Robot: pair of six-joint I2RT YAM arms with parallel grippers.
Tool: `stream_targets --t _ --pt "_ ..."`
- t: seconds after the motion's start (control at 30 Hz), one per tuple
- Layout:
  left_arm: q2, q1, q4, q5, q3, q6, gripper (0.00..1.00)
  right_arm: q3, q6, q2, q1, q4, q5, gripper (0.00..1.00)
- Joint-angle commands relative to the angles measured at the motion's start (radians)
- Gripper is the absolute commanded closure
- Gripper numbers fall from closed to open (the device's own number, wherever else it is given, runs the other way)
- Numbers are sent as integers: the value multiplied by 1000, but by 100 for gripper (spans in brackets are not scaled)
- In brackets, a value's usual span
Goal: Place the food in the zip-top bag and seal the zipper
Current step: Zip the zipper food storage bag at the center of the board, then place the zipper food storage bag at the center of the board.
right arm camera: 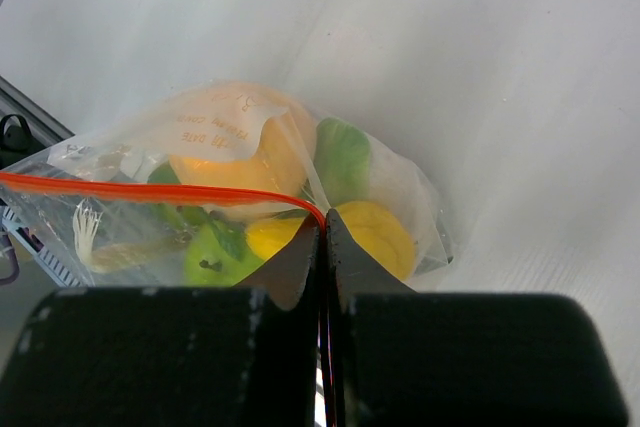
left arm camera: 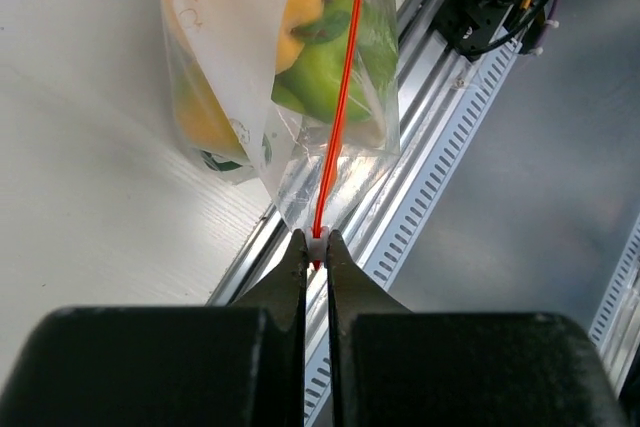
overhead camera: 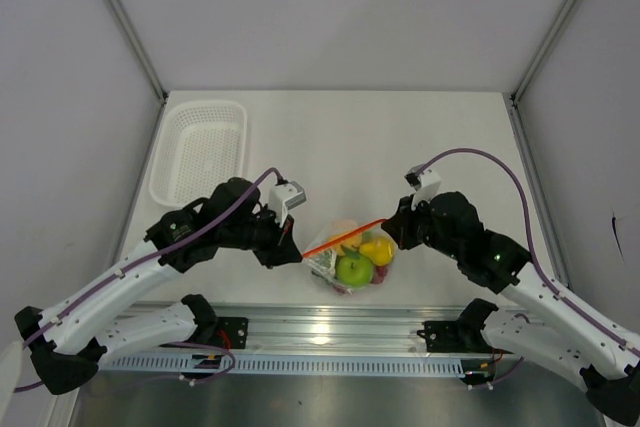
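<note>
The clear zip-top bag (overhead camera: 350, 259) hangs between my two grippers near the table's front edge, with the food inside: a green apple (overhead camera: 354, 269), a yellow fruit (overhead camera: 377, 250) and an orange ball (right arm camera: 225, 152). The orange-red zipper (overhead camera: 342, 236) is stretched taut between the grippers. My left gripper (left arm camera: 316, 240) is shut on the white slider at the zipper's left end. My right gripper (right arm camera: 322, 219) is shut on the zipper's right end. The bag (left arm camera: 290, 57) and the zipper (left arm camera: 343, 97) also show in the left wrist view.
A white mesh basket (overhead camera: 198, 150) stands at the back left of the table. A metal rail (overhead camera: 330, 332) with slots runs along the front edge, right under the bag. White walls close in the table on three sides.
</note>
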Motion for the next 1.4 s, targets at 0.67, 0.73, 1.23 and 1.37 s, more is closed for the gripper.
stream_targets --t 0.67,0.73,1.23,1.37 --pt "-240 3 175 -446 64 -18 1 318 -25 457 -324 68 -12 100" --pt "-306 2 184 -381 24 -19 1 355 -80 535 -393 111 -25 100" --pt "-454 3 135 -178 -114 -97 0 611 -203 963 -594 66 72 68" --pt "-431 2 126 -171 -111 -88 1 628 -188 922 -597 28 108 39"
